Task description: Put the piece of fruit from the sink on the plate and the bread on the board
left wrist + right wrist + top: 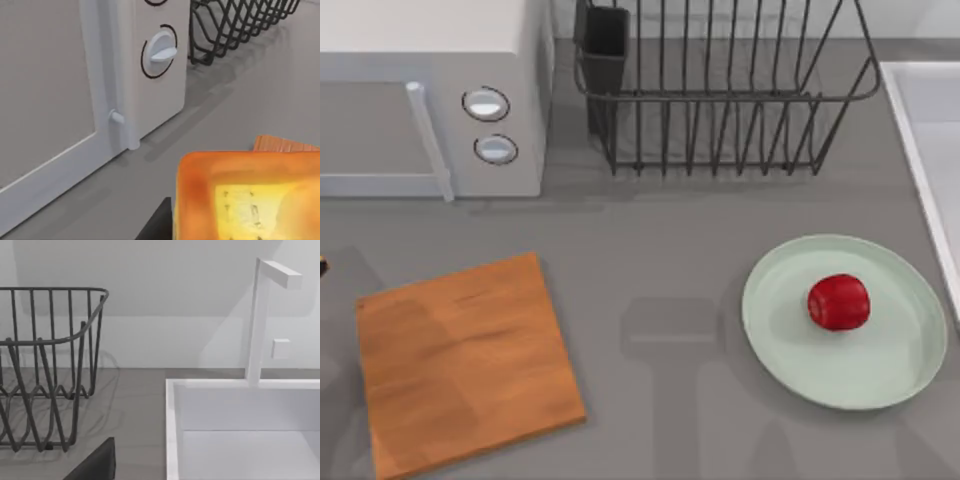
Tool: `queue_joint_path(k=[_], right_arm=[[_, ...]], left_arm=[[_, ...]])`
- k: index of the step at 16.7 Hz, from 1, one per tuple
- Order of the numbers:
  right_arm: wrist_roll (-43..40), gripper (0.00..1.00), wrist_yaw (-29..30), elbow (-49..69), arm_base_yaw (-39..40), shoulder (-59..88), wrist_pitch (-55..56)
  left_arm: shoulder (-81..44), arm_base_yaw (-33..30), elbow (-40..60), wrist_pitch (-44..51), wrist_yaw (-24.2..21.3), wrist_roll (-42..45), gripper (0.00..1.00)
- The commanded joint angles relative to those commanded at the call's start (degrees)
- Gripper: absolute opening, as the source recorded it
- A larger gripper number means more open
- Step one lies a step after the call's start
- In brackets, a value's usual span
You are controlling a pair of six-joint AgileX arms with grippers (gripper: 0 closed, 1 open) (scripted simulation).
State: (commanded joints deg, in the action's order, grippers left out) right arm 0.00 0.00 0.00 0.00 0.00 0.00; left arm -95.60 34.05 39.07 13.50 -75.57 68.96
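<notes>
Top view: looking straight down on the grey tabletop [660,300], taking in microwave [430,95], wire rack [720,90], board [460,365], plate [880,385] and a strip of sink [925,130] at the right edge.

Left wrist view: sitting low and close, facing the microwave front [75,90], bread [250,195] pressing near the lens, board corner [285,144] and rack [235,25] beyond.

Right wrist view: sitting low, facing the back wall across the sink [240,430] and faucet [260,320], sharing the rack [45,365] with both other views.

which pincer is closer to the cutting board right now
Left. The left pincer's camera shows the bread close up, the board just behind it. The right pincer's camera faces the sink.
</notes>
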Motion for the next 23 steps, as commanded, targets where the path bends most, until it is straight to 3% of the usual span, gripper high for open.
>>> queue_joint_path(k=[7, 10, 13, 23], right_arm=[[0.0, 1.0, 0.0, 0.0, 0.0, 0.0, 0.0], [0.0, 1.0, 0.0, 0.0, 0.0, 0.0, 0.0], [0.0, 1.0, 0.0, 0.0, 0.0, 0.0, 0.0], [0.0, 1.0, 0.0, 0.0, 0.0, 0.0, 0.0]], left_arm=[[0.6, -0.4, 0.1, 0.5, 0.3, -0.2, 0.0], [0.8, -3.6, -0.4, -1.1, 4.0, -3.4, 0.0], [2.0, -9.6, -2.2, -3.3, 11.5, -9.9, 0.0], [10.4, -30.6, -10.6, -11.3, 44.2, -38.7, 0.0]])
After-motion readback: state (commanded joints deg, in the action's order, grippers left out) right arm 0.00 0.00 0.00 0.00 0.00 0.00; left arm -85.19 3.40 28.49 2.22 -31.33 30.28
